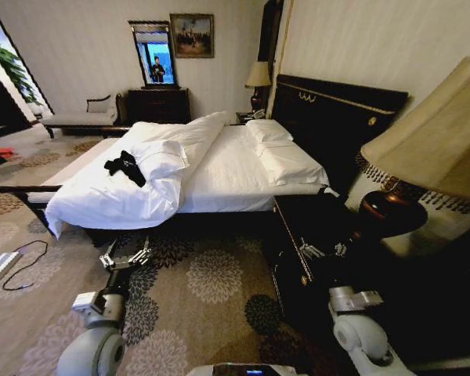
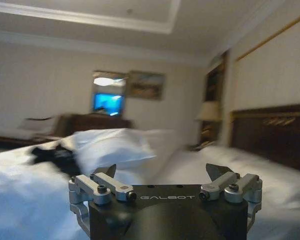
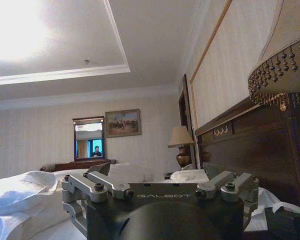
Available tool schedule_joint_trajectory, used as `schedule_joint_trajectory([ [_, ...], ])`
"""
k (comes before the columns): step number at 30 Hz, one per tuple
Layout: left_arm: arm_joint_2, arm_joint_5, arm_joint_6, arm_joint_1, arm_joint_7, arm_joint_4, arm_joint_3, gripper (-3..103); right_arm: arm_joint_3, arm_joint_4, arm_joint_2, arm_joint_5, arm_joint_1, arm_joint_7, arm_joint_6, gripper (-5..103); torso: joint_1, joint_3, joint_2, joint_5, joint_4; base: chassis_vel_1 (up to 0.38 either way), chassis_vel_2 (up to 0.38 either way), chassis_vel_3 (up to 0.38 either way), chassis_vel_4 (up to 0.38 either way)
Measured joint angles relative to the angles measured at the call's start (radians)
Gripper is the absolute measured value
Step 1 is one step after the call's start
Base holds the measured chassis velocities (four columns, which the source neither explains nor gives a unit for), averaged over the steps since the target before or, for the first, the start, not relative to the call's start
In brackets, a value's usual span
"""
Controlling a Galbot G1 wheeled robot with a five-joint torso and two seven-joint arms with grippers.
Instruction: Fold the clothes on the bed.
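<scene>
Folding is not begun: your left pincer (image 1: pixel 126 256) and right pincer (image 1: pixel 323 251) both hang wide open and empty, with the crumpled clothes (image 1: pixel 125 166) well ahead of the left one, on the bed (image 1: pixel 235 168).

Both arms hang low, left gripper (image 1: pixel 126 256) and right gripper (image 1: pixel 323 251) pointing forward with fingers spread.
</scene>
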Motion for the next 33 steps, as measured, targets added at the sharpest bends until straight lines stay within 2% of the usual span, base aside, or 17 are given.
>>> schedule_joint_trajectory([
  [2, 0.008, -0.032, -0.022, -0.024, 0.031, 0.045, 0.002, 100, -0.004, -0.011, -0.001, -0.002, 0.008, -0.002, 0.003, 100, 0.0, 0.0, 0.0, 0.0001, 0.0001, 0.0, 0.0, 0.0, 0.0],
  [7, 0.006, -0.039, -0.04, -0.04, 0.033, 0.109, 0.009, 100, -0.012, -0.035, 0.0, -0.006, 0.025, -0.002, 0.011, 100, 0.0, 0.0, 0.0, 0.0001, 0.0003, 0.0, 0.0, 0.0, 0.0],
  [17, -0.001, -0.048, -0.034, -0.027, 0.018, 0.009, -0.004, 100, -0.013, -0.037, -0.01, -0.003, 0.03, -0.011, 0.02, 100, 0.0, 0.0, 0.0, 0.0004, 0.0002, 0.0, 0.0, 0.0, 0.0],
  [23, -0.004, -0.016, -0.031, -0.019, 0.004, 0.006, -0.012, 100, -0.008, -0.036, -0.009, -0.012, 0.025, 0.005, 0.003, 100, 0.0, 0.0, 0.0, 0.0002, 0.0002, 0.0, 0.0, 0.0, 0.0],
  [33, -0.011, -0.014, -0.025, -0.017, -0.01, 0.001, -0.018, 100, -0.006, -0.033, -0.006, -0.013, 0.021, 0.006, 0.002, 100, 0.0, 0.0, 0.0, 0.0002, 0.0001, -0.003, 0.004, 0.002, -0.005],
])
